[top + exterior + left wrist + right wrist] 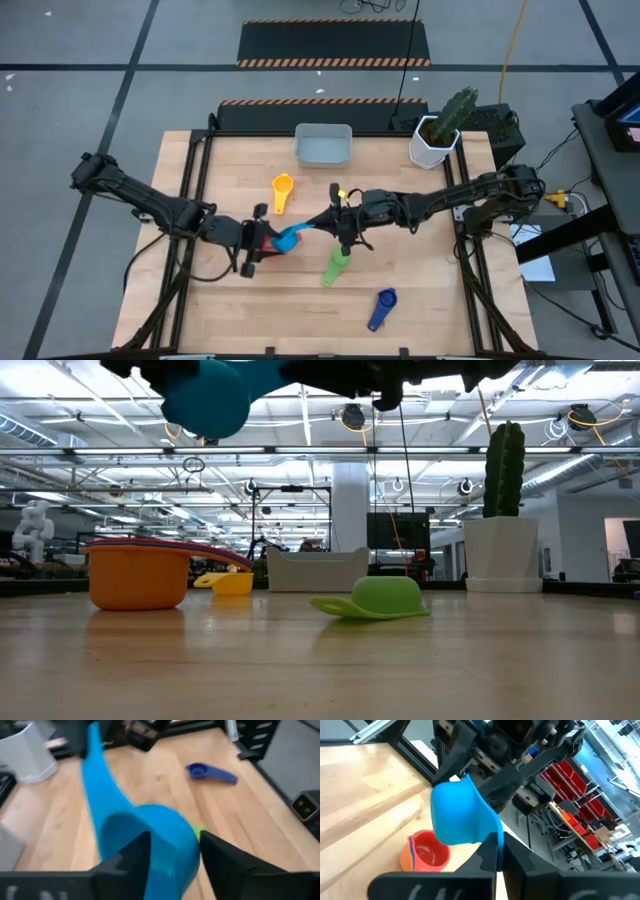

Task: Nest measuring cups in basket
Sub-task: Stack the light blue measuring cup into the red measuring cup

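The light blue measuring cup (290,238) hangs in the air between my two grippers above the table's middle; in the low view the light blue measuring cup (205,400) is high above the wood. My right gripper (325,222) is shut on its handle. My left gripper (172,837) is open, one finger on each side of the bowl (150,840), and a gap shows beside one finger. Below stand a red cup (427,851) nested in an orange cup (140,575). The basket (323,145) stands at the far edge. My right gripper pinches the light blue cup's handle near its free end (492,837) between its two fingers. The fingers come level from the table's right side and lie along the handle. The cup is lifted clear, its bowl (455,815) pointing away toward my left gripper.
A yellow cup (283,190) lies behind the grippers. A green cup (337,265) lies upside down in front of them, and a dark blue cup (383,308) lies near the front edge. A white pot with a cactus (435,140) stands at the far right.
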Robot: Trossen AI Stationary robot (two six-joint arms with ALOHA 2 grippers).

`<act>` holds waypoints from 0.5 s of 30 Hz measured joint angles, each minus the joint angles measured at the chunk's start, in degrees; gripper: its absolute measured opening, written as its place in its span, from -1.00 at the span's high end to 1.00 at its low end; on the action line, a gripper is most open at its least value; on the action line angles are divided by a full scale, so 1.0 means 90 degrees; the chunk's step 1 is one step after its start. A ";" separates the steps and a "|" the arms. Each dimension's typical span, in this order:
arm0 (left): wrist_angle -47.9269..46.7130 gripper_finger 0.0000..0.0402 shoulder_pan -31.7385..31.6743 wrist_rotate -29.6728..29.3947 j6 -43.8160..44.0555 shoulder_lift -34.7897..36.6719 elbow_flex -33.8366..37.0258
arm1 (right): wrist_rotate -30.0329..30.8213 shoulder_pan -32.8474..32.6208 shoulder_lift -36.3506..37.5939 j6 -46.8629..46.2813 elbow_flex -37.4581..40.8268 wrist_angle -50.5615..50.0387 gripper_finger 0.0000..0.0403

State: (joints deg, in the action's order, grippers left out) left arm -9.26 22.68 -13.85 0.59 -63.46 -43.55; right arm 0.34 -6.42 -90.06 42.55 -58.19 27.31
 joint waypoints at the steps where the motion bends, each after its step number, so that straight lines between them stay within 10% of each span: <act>1: -0.0074 0.05 0.0020 -0.0092 0.0058 0.0074 0.0000 | 0.0007 -0.0011 0.0000 0.0004 0.0000 -0.0002 1.00; 15: -0.0432 -0.15 0.0577 -0.0904 0.0511 0.0928 0.0000 | 0.0624 -0.0349 -0.0919 0.0782 -0.0007 0.1187 1.00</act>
State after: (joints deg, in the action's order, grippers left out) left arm -13.15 27.88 -21.99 5.20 -55.10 -43.55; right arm 5.96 -9.56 -98.33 49.58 -58.26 38.00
